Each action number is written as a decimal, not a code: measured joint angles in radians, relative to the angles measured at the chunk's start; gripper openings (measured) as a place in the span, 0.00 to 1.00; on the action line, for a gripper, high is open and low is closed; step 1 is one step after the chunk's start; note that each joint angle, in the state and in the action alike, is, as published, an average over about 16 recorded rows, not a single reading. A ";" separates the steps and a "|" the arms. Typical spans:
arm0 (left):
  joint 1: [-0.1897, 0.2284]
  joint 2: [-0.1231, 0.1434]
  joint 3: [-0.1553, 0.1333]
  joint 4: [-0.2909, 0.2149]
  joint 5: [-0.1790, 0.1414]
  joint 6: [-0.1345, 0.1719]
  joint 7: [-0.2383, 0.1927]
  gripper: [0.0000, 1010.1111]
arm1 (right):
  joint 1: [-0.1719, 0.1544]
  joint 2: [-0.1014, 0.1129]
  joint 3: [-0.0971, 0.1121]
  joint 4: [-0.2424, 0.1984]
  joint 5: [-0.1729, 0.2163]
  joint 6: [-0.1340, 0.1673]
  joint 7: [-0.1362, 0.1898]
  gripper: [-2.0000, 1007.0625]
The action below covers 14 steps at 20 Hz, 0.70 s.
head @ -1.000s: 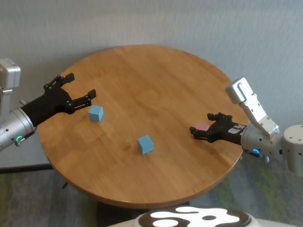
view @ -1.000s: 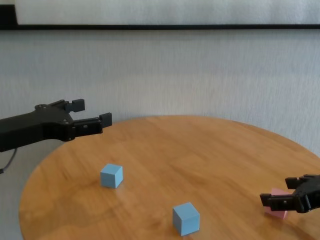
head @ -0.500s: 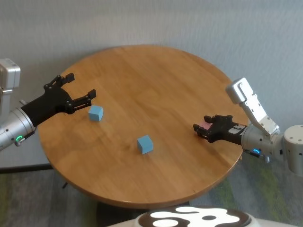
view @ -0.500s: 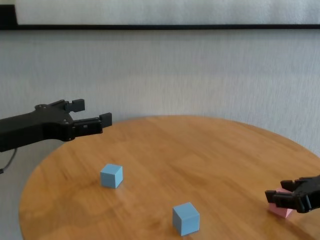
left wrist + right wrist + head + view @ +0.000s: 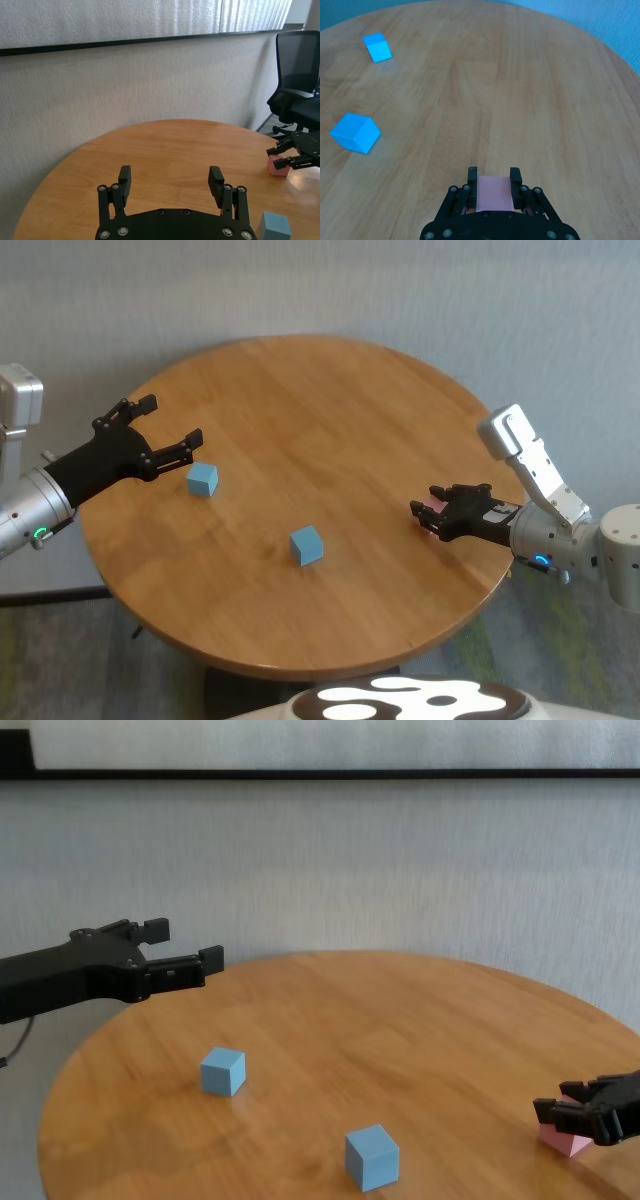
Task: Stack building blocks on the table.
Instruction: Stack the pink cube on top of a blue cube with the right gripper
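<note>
Building blocks: three cubes on the round wooden surface (image 5: 330, 410), none stacked. Pink block (image 5: 494, 193) sits near the right edge of the surface, between the two fingers of the right hand (image 5: 494, 181); the wrist view shows both fingers flush against its sides, so the hand is clamped on it. In the chest view the pink block (image 5: 566, 1140) appears tilted, one corner down toward the wood; contact with the surface cannot be confirmed. Right hand (image 5: 432, 512) reaches in low over the right edge. First light blue block (image 5: 307, 545) stands near the middle of the surface, toward the near edge, well apart from the pink one. Second light blue block (image 5: 202, 479) stands toward the left edge, resting flat. Left hand (image 5: 172, 429) hovers above the left edge, just beyond the second blue block and not touching it; fingers spread wide apart, nothing between them. Left wrist view confirms the gap between its fingers (image 5: 216, 181). That view also shows a black office chair (image 5: 297, 90) past the surface's right side.
</note>
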 joint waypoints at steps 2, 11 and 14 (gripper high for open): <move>0.000 0.000 0.000 0.000 0.000 0.000 0.000 0.99 | 0.000 0.000 0.000 0.000 0.000 0.000 0.000 0.35; 0.000 0.000 0.000 0.000 0.000 0.000 0.000 0.99 | 0.000 -0.002 0.002 -0.005 -0.006 -0.009 0.008 0.35; 0.000 0.000 0.000 0.000 0.000 0.000 0.000 0.99 | 0.002 -0.006 0.003 -0.011 -0.012 -0.015 0.015 0.35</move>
